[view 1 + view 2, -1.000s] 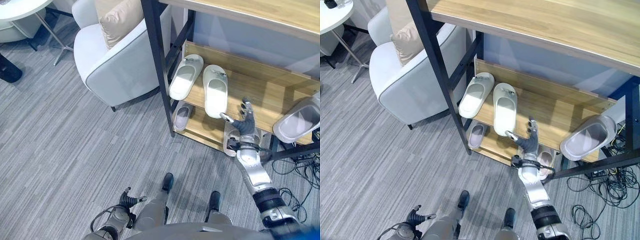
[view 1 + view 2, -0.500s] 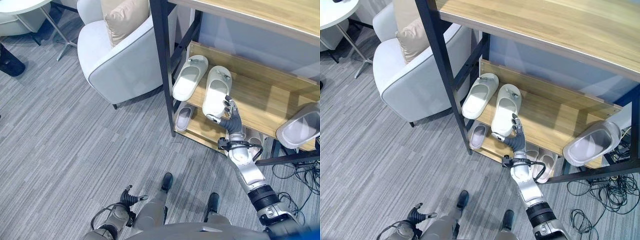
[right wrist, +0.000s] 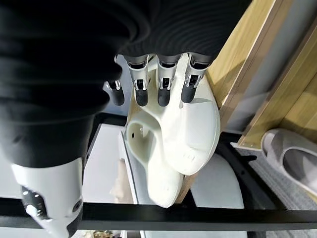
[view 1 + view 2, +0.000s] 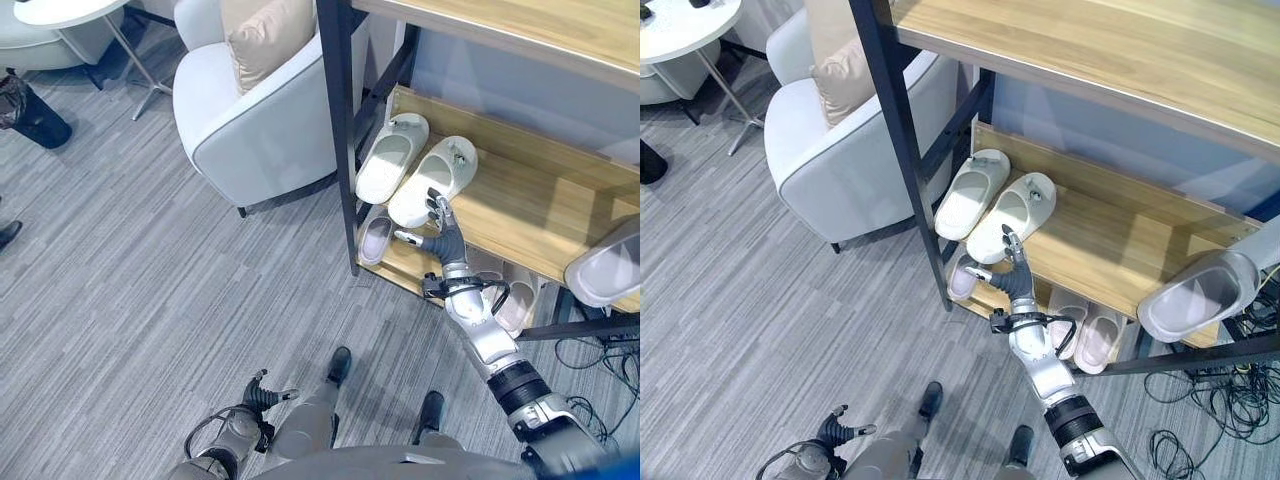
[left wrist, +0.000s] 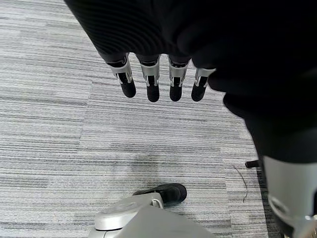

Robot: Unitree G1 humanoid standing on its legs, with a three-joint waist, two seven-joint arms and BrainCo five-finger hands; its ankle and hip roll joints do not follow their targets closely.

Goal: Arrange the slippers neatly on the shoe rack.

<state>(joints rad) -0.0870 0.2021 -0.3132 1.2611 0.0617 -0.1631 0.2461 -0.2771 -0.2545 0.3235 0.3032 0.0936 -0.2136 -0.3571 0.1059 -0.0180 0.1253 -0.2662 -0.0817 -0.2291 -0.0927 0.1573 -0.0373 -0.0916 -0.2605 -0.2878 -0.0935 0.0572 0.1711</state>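
Right hand (image 4: 440, 235): fingers straight and spread, tips against the heel of the tilted white slipper (image 4: 432, 181).
White slippers: that one and its mate (image 4: 391, 157) touch at the shoe rack's (image 4: 520, 205) middle shelf, left front corner.
Left hand (image 5: 158, 79): fingers relaxed, empty, low over the floor (image 4: 150, 290).
Around: black corner post (image 4: 340, 130) just beside the pair; grey slippers (image 4: 374, 238) on the bottom shelf; another grey slipper (image 4: 610, 262) at the right edge; armchair (image 4: 255, 130) near the rack.

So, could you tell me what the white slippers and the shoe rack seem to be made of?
The white slippers look like moulded foam or soft rubber: one matte piece with rounded edges and small vent holes, no seams visible. The shoe rack has shelves with a light wood-grain surface, solid wood or laminate, I cannot tell, on a black frame, probably painted metal.
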